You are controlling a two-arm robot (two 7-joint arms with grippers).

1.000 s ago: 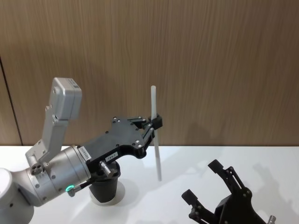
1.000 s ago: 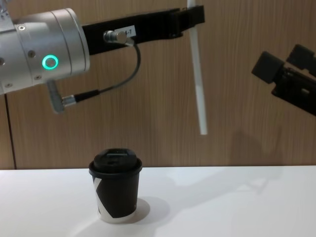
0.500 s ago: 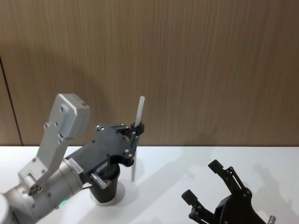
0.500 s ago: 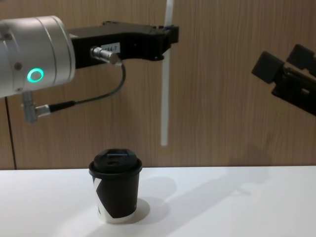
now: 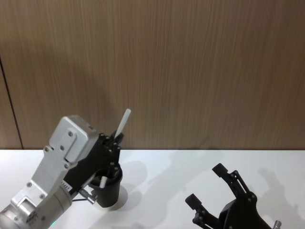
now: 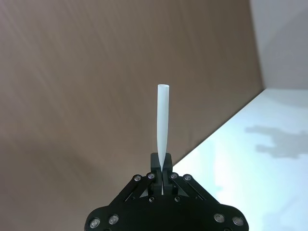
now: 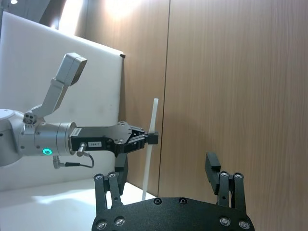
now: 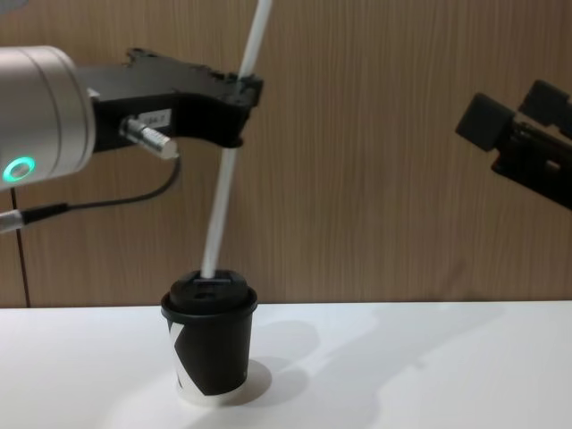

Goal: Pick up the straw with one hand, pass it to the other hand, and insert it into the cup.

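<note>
Fingers of the left gripper are pinched on the straw above its middle, leaving a long lower length free; it leans, tip touching the top of the cup on the table, probably seeking the hole. The right gripper hangs splayed open, well aside

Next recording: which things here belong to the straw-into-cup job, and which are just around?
Job: straw, tilted, lower end at the top of the cup; left gripper, jaws shut on the straw; right gripper, jaws open, off to the right.
Just around: white table; wood-panel wall.
</note>
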